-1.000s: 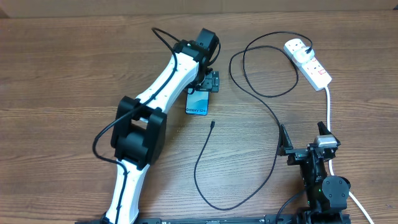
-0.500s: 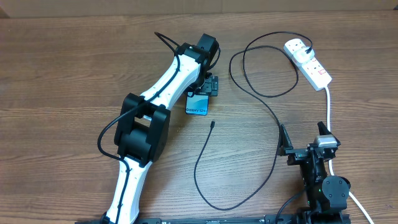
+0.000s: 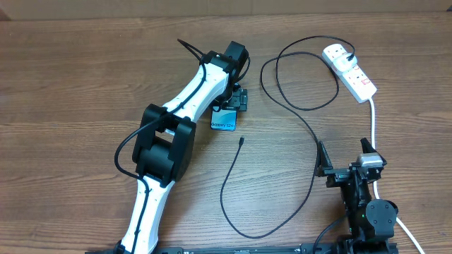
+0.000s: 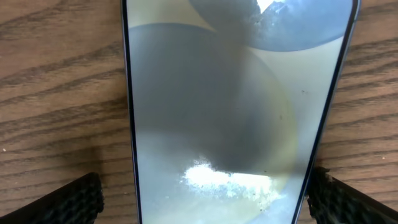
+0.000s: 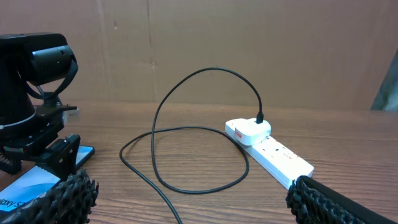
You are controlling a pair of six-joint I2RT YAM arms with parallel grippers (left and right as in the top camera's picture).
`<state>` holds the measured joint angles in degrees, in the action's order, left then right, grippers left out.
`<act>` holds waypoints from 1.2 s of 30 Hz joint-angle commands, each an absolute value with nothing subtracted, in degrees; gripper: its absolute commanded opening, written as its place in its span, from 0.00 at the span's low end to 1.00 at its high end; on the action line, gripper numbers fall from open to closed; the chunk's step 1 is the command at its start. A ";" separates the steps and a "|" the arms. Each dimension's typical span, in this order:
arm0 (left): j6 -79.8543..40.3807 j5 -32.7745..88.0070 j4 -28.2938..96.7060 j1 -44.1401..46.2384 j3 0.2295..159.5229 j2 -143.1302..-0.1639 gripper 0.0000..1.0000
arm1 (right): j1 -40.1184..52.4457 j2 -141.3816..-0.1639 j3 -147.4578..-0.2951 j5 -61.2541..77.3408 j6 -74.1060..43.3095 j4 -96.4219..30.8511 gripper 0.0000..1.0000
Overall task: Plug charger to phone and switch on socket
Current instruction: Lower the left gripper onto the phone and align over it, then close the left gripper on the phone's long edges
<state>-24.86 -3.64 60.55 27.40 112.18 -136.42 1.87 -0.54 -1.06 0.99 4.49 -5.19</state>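
Note:
The phone (image 3: 224, 121) lies flat on the wooden table with its lit blue-white screen up; it fills the left wrist view (image 4: 230, 112). My left gripper (image 3: 233, 100) is open just over the phone's far end, a finger on either side (image 4: 202, 205), not touching the screen. The charger's black cable (image 3: 311, 134) loops across the table; its connector tip (image 3: 241, 140) lies loose just below the phone. Its white plug (image 3: 336, 52) sits in the socket (image 3: 354, 75), also seen in the right wrist view (image 5: 273, 152). My right gripper (image 3: 346, 159) is open and empty, low at the right (image 5: 193, 205).
The socket's thick white cord (image 3: 373, 120) runs down past my right arm. The cable loops lie between the phone and the socket (image 5: 186, 155). A cardboard wall (image 5: 249, 43) stands behind the table.
My left arm has shifted slightly over the phone, covering a bit more of its far end. The right arm, cable and socket have not moved.

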 commanded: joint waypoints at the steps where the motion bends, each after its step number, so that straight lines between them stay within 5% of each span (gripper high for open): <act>1: -23.97 -4.64 59.59 27.66 112.22 -138.08 0.99 | 1.63 -0.23 -0.47 0.25 4.56 -4.82 1.00; 36: -23.94 -4.69 59.48 27.77 112.22 -138.34 1.00 | 1.63 -0.23 -0.47 0.25 4.56 -4.82 1.00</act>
